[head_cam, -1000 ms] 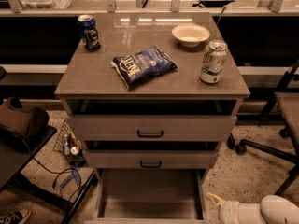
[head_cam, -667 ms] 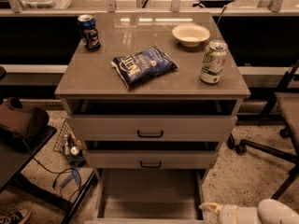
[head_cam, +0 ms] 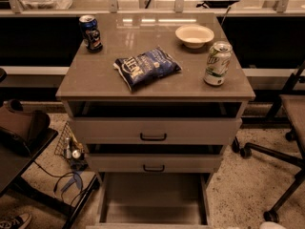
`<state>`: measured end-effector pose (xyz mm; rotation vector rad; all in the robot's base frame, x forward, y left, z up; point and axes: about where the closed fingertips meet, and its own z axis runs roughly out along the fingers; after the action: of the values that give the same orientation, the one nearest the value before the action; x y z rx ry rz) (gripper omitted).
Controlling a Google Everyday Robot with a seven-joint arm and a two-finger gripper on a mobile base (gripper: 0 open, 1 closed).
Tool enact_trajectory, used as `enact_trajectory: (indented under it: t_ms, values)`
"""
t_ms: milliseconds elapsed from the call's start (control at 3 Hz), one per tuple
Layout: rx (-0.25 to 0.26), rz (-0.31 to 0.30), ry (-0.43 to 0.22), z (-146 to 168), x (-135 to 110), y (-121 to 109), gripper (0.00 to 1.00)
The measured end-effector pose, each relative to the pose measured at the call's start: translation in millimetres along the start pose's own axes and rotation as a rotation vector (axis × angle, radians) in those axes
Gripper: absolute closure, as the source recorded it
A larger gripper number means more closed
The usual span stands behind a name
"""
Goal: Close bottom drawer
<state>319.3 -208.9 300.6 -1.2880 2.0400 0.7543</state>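
Note:
The bottom drawer [head_cam: 152, 202] of the grey-beige cabinet [head_cam: 157, 82] is pulled far out, and its empty inside faces up. Its front runs along the picture's lower edge [head_cam: 152, 226], with the handle out of view. The two drawers above, each with a black handle [head_cam: 153, 137], are pushed in further, with dark gaps above them. My gripper is out of view. Only a small white piece of my arm [head_cam: 272, 225] shows at the bottom right edge, to the right of the open drawer.
On the cabinet top lie a blue chip bag [head_cam: 147, 67], a dark can [head_cam: 89, 32], a white bowl [head_cam: 194, 35] and a green-white can [head_cam: 217, 63]. Office chair legs [head_cam: 279, 175] stand on the right. A dark table [head_cam: 21, 137] and a wire basket [head_cam: 70, 149] are on the left.
The white arm and gripper, low at the right beside the open drawer, first moved a little left and then dropped almost wholly out of the picture. The drawer has not visibly moved.

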Motion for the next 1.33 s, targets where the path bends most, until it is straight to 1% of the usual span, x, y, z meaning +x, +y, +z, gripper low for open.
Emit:
enact_trajectory:
  t_ms: [333, 667, 1000, 1333]
  values:
    - [-0.001, 0.08, 0.02, 28, 33, 13, 1.0]
    - [-0.001, 0.08, 0.02, 28, 33, 13, 1.0]
    - [-0.022, 0.101, 0.014, 42, 39, 12, 1.0]
    - [-0.048, 0.12, -0.002, 65, 44, -2, 1.0]
